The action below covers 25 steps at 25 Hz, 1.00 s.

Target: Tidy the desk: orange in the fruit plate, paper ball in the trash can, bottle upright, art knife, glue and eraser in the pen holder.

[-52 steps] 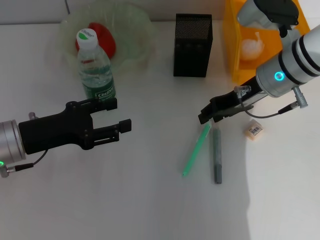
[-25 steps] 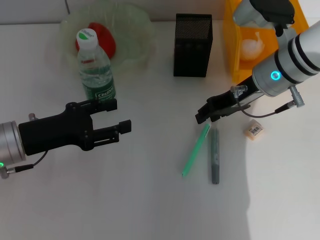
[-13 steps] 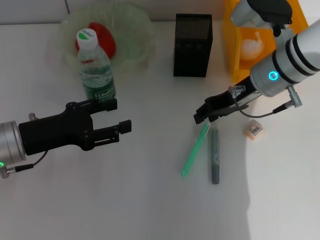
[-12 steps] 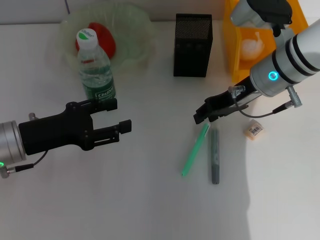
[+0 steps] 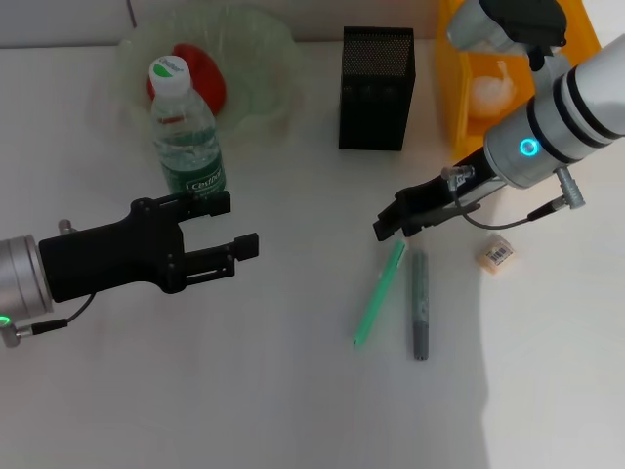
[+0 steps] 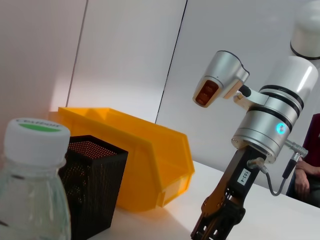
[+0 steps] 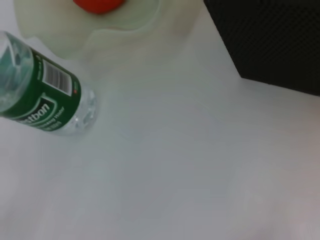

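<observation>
Head view: the left hand [image 5: 232, 225], fingers spread, hovers beside the upright bottle [image 5: 186, 132]; the right hand [image 5: 391, 227], fingers half open, hangs just above the green pen [image 5: 379, 292] and grey art knife [image 5: 420, 304] on the worktop [image 5: 293, 391]. The eraser [image 5: 495, 253] lies nearby, the orange [image 5: 200, 73] in the fruit plate [image 5: 264, 59], the paper ball [image 5: 491, 90] in the trash can [image 5: 459, 88].

Left wrist view: the pen holder [image 6: 92, 185] stands before that bin.

Right wrist view: bottle, plate and holder only.

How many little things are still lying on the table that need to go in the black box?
3: a green stick and a grey stick lie side by side below the right gripper; the eraser lies farther right. The pen holder may hide more.

right hand [image 5: 389, 225] crept left twd bottle [image 5: 186, 132].
</observation>
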Each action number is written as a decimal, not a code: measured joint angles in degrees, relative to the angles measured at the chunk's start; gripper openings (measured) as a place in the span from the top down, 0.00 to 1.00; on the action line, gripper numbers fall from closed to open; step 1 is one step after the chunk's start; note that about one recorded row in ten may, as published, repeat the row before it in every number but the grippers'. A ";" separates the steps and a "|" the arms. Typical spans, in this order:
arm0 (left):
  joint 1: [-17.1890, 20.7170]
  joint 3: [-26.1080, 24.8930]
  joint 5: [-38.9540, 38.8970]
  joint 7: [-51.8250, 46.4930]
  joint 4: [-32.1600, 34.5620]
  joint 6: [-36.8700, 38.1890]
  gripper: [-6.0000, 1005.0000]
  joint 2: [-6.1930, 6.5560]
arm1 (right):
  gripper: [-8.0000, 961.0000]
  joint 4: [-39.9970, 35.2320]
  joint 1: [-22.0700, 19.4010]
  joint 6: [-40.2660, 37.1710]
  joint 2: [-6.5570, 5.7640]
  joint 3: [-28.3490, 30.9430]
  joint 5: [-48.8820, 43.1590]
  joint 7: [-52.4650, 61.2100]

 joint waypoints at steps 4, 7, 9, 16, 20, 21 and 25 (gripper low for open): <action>-0.01 0.00 0.00 0.05 0.00 0.01 0.26 -0.02 | 0.50 0.03 0.17 0.65 0.00 -1.90 1.65 -0.08; 0.02 0.00 0.00 0.08 0.00 0.00 0.26 -0.02 | 0.50 0.45 0.36 1.42 0.00 -3.73 2.87 0.03; 0.07 0.00 0.00 0.10 0.00 -0.01 0.26 -0.02 | 0.50 0.79 0.55 1.73 0.00 -4.35 3.41 0.06; 0.24 -0.09 0.00 0.17 0.00 0.03 0.26 -0.02 | 0.49 0.11 1.15 1.52 -0.35 -4.36 3.46 0.10; 0.22 -0.02 0.00 0.18 0.00 0.16 0.26 -0.02 | 0.48 0.22 2.79 0.24 -0.52 -4.40 1.30 0.43; 0.18 0.00 0.00 0.19 0.00 0.16 0.26 -0.02 | 0.48 0.41 4.30 -0.72 -0.54 -4.42 -1.33 1.22; 0.11 0.00 0.00 0.19 0.00 0.18 0.26 -0.09 | 0.48 0.76 6.56 -1.95 -0.46 -4.77 -5.37 2.56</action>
